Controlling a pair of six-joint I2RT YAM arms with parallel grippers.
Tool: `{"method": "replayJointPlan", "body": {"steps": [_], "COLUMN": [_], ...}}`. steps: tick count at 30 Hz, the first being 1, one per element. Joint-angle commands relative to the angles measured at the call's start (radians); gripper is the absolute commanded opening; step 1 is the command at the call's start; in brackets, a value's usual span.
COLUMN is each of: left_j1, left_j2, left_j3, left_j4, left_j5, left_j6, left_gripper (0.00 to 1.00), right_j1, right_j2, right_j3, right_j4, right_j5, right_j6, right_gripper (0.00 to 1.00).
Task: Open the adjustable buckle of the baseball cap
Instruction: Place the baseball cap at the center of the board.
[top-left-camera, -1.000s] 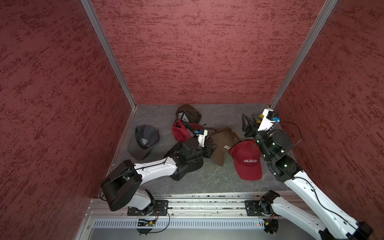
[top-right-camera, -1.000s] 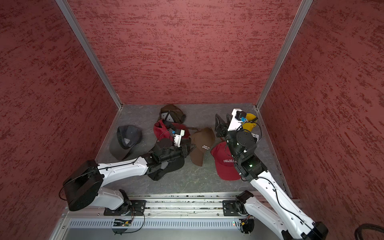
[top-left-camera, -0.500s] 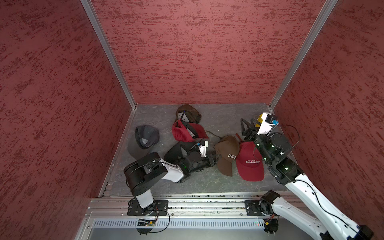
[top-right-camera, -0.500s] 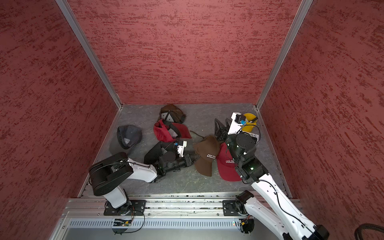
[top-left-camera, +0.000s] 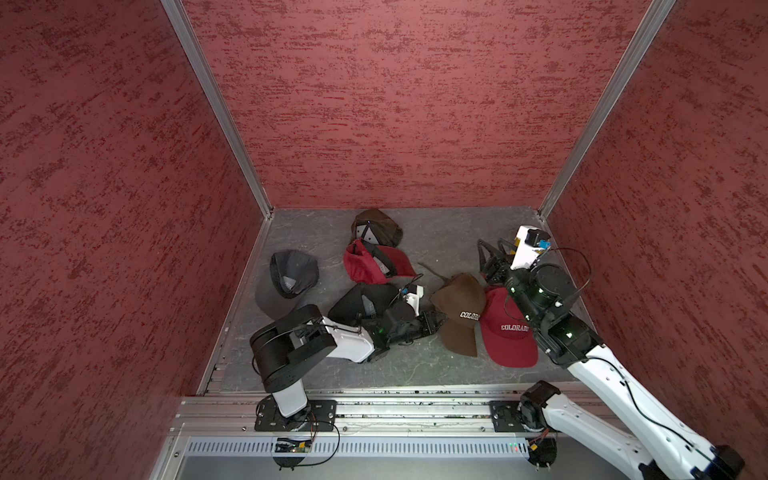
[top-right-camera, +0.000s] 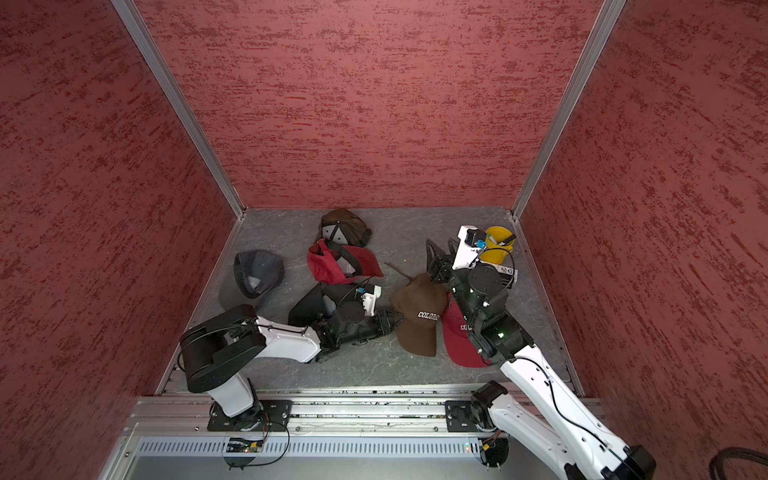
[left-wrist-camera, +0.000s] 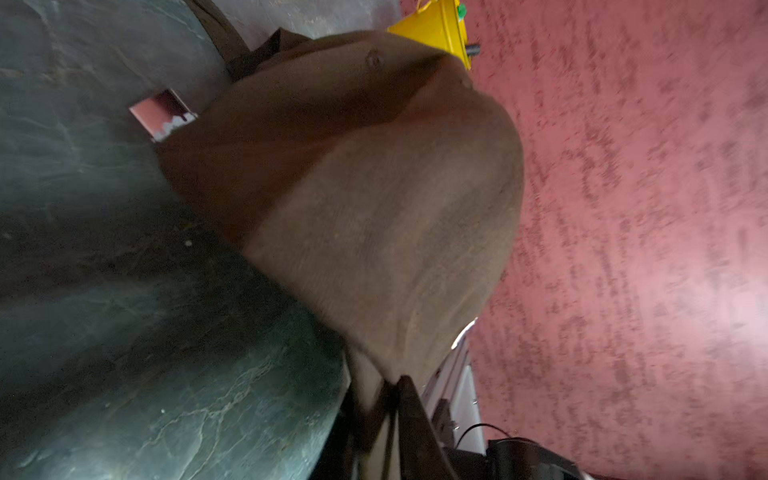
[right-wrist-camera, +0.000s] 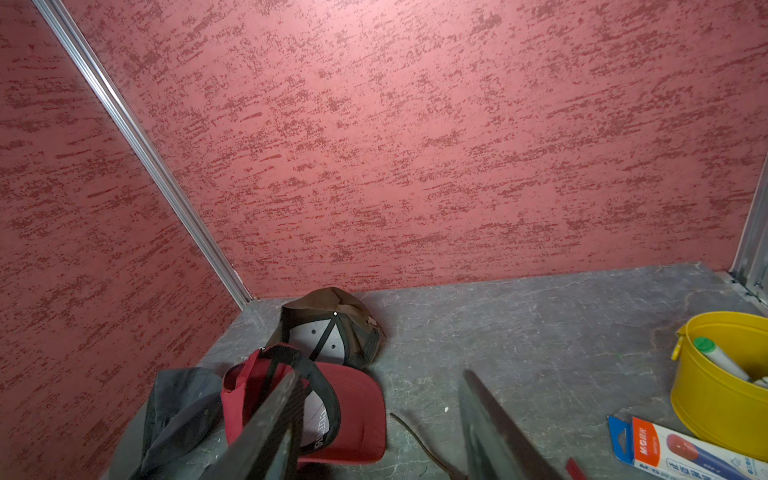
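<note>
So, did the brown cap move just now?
Yes. The brown cap slid toward the front rail, away from the upturned red cap.

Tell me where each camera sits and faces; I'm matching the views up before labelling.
Top views: overhead, looking down on the cap-strewn floor; left arm and right arm show.
Left wrist: near the floor, facing the brown cap; left end effector barely shows.
Right wrist: raised, facing the back wall; open right end effector shows.
Shared: both wrist views catch the yellow bucket.
</note>
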Motion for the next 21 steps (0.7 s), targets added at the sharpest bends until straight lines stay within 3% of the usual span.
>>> {"method": "replayJointPlan", "body": {"steps": [1, 8, 16, 20, 21], "left_j1": [-0.018, -0.025, -0.068, -0.118, -0.129], "left_j2": [-0.03, -0.034, -0.047, -0.053, -0.054], "left_j3": [0.024, 0.039, 0.135, 0.258, 0.277], "left_j4": [-0.273, -0.408, -0.649, -0.905, -0.94], "left_j5": [-0.029, -0.072, -0.2, -0.347, -0.375], "left_j6": [0.07, 0.074, 0.099, 0.111, 0.11], "left_gripper": [0.27, 0.47, 0.67, 0.83, 0.91], "right_j1": [-0.002, -0.003, -0.002, -0.002, -0.002], "right_j2": [-0.002, -0.007, 0.008, 0.016, 0.018], "right_j3": [-0.019, -0.042, -0.043, -0.046, -0.046], "right_j4": [0.021, 0.029, 0.024, 0.026, 0.027], "right_j5": [-0.018, -0.017, -0.02, -0.02, -0.018], "right_j6": [-0.006, 0.002, -0.005, -0.011, -0.015], "right_gripper": [0.59, 0.6, 0.6, 0.6, 0.61]}}
